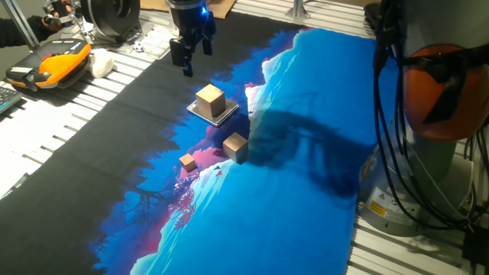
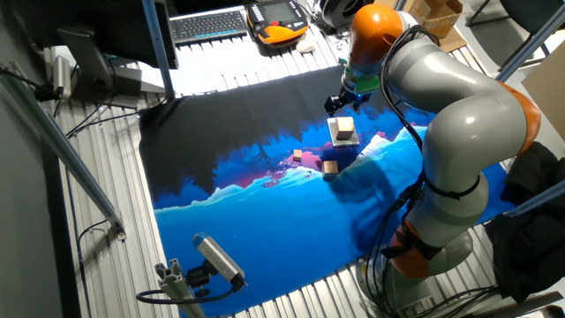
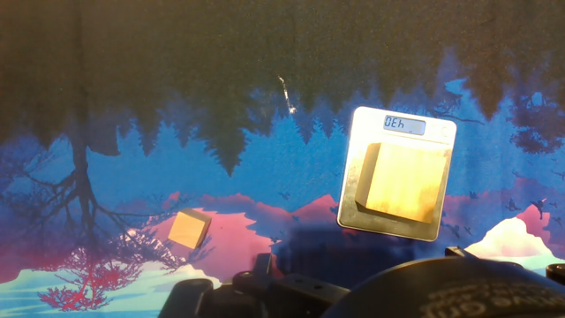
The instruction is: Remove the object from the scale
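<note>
I see the object (image 1: 210,99), a light-tan wooden cube, sitting on the scale (image 1: 224,114), which lies flat on the printed mat (image 1: 306,153) covering the worktop. In one fixed view the pincer (image 1: 189,52) hangs above the black part of the mat, and the cube lies from it at about 5 o'clock, near but clearly apart, with nothing between the fingers. The fingers point down with a gap between them, so I judge the pincer fully open, though the dark view makes this a little uncertain.

In the hand view the cube (image 3: 403,181) is at about 3 o'clock from the picture centre, covering the lower part of the scale (image 3: 366,128), and the small display (image 3: 403,124) stays uncovered at the upper edge. The pincer fingers themselves do not show clearly there.

A second wooden cube (image 1: 235,146) rests on the mat just beside the scale, at 5 o'clock from it. A smaller orange-tan cube (image 1: 188,161) lies further on, at 7 o'clock from the scale.
</note>
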